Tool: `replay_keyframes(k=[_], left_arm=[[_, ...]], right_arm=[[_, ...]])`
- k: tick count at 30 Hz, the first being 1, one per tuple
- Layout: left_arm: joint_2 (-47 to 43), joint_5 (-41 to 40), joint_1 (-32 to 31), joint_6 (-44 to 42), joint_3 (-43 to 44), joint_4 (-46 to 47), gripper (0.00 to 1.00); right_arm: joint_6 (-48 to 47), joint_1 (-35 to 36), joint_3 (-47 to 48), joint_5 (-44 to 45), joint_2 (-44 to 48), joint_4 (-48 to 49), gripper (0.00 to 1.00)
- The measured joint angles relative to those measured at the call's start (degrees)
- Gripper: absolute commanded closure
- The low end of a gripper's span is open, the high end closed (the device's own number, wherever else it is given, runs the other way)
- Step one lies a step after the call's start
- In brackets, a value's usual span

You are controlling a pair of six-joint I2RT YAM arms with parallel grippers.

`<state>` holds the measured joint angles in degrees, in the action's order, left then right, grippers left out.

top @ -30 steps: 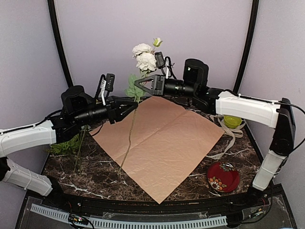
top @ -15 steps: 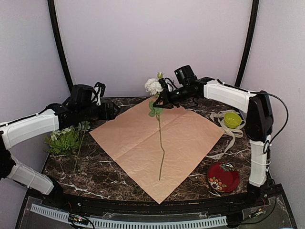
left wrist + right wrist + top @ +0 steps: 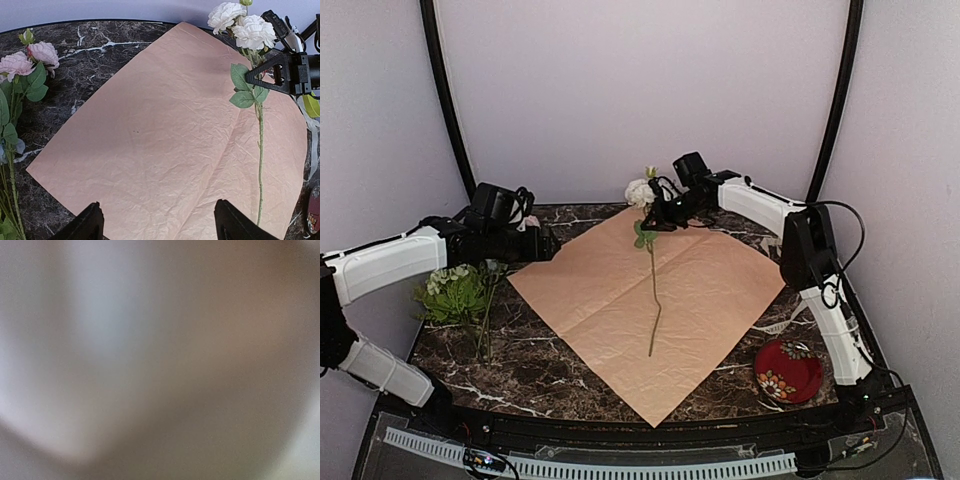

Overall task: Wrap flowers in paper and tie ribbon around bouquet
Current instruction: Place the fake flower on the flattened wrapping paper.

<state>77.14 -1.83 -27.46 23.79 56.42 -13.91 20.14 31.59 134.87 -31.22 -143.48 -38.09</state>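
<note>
The peach paper (image 3: 655, 300) lies spread flat on the dark marble table (image 3: 535, 365). One white flower (image 3: 640, 191) is held above it, its thin stem (image 3: 654, 300) pointing toward me. My right gripper (image 3: 650, 221) is shut on that stem just below the blooms and also shows in the left wrist view (image 3: 250, 80). My left gripper (image 3: 160, 227) stands open over the paper's left part, holding nothing (image 3: 548, 244). More flowers (image 3: 455, 293), pink with green leaves, lie off the paper's left side. The right wrist view is a blur.
The cream ribbon (image 3: 772, 323) lies loose by the paper's right corner. A red patterned dish (image 3: 788, 371) sits at the front right. A lime-green round thing (image 3: 313, 105) peeks in behind the right gripper. Curved dark poles and pale walls close the back.
The right gripper has swung the white flower down from upright toward the paper. The left gripper has opened, let go of the stem and drawn back to the left.
</note>
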Motion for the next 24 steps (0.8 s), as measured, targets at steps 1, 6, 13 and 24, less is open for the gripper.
replay_keyframes(k=[1,6,13,24], left_arm=[[0.11,0.02,0.22,0.0,0.0,-0.09,0.23],[0.76,-1.07,1.07,0.33,-0.13,-1.4,0.22],[0.98,-5.92,4.98,2.36,-1.55,-4.72,0.25],[14.1,-11.34,18.4,-0.68,-1.51,-9.27,0.59]], right_arm=[[0.52,-0.66,-0.39,-0.15,-0.42,1.11,0.75],[0.42,-2.64,-1.22,-0.9,-1.95,8.9,0.41],[-4.63,-2.32,-1.99,5.57,-2.95,15.26,0.43],[-6.23,-0.35,-29.59,10.23,17.81,22.03,0.45]])
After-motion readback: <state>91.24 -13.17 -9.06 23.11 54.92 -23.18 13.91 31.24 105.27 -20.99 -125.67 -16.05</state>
